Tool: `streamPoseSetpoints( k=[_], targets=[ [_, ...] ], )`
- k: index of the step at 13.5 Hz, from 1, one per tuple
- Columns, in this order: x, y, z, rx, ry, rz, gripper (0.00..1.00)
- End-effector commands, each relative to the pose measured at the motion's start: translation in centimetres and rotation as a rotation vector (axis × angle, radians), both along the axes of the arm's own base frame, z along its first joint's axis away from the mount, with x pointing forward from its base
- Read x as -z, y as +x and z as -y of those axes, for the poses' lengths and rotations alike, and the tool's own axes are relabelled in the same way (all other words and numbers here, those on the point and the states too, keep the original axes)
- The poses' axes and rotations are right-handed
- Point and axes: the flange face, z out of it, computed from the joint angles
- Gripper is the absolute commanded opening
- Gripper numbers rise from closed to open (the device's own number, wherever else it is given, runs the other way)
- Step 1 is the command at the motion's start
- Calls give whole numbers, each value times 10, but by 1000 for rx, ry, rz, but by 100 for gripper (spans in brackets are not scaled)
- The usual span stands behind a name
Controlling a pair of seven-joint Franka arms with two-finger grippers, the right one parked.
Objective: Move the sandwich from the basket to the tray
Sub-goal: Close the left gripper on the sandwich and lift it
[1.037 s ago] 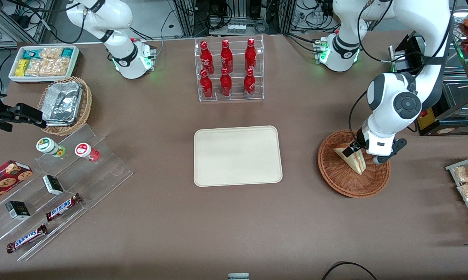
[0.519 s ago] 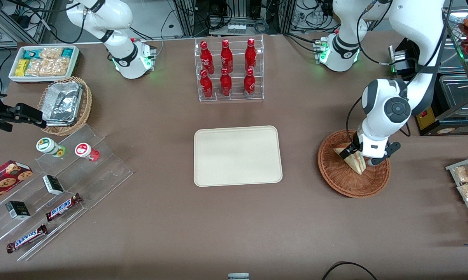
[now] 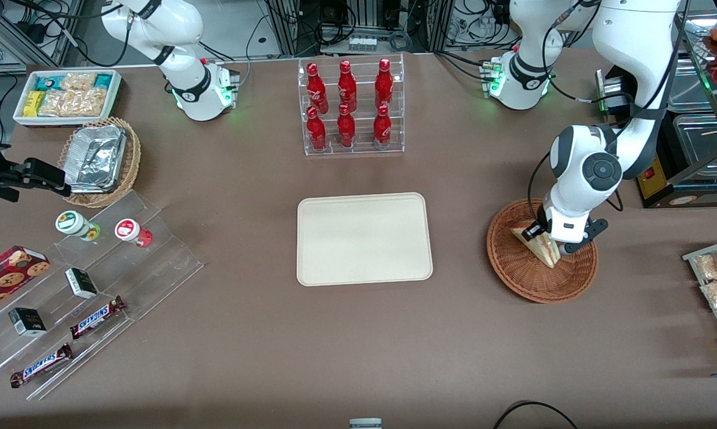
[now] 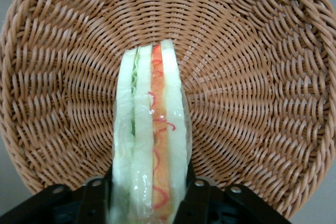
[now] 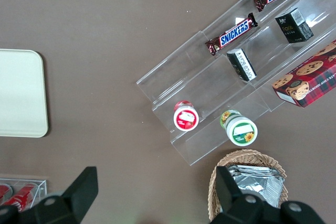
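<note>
While wrist points down | gripper [image 4: 148, 203] jaws pinch sandwich [image 4: 151, 140] (in basket [image 3: 522, 271])

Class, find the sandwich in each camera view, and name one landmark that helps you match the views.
Front view: the sandwich stands in the basket, at the end effector.
Left wrist view: the sandwich stands on edge between the fingers.
Right wrist view: not in it.
Shared landmark: the basket.

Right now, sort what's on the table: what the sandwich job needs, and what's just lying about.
Job: sandwich, basket holding it, tray, gripper with jaws either side of the sandwich.
Lying about: cola bottles, Snickers bars, cookie box, foil containers.
</note>
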Motion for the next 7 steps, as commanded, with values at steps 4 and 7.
streamPoseSetpoints(
  k=[4, 7],
  targets=[
    [-73, 14, 0, 137, 18, -61, 0],
    [-115, 39, 18, 222, 19, -121, 0]
  ],
)
